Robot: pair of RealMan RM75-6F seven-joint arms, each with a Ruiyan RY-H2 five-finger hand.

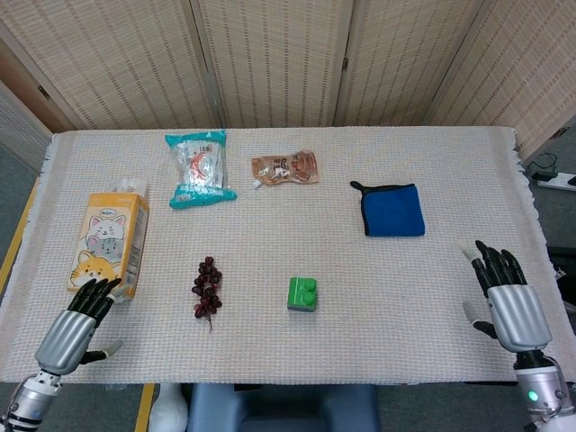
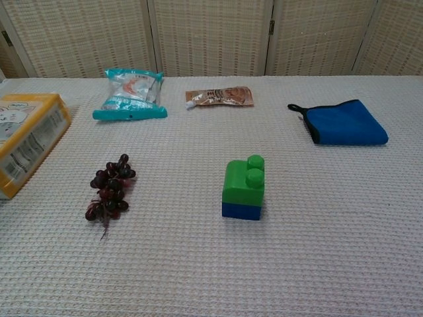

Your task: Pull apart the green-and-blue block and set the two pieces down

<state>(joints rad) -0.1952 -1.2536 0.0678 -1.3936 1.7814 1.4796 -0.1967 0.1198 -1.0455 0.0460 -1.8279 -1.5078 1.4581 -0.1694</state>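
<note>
Head view, block position: green-and-blue block [image 1: 302, 294] midway between hands, well apart from both.
Hands: left hand [image 1: 70, 331] and right hand [image 1: 510, 304] empty, fingers spread.

A staged indoor test space rather than a home: a table draped in white woven cloth [image 1: 360, 297], with beige woven folding screens [image 1: 270, 58] standing right behind it.

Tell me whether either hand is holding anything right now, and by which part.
Nothing is held. The left hand and right hand are both open at the table's near edge, and the green-and-blue block sits untouched between them.
</note>
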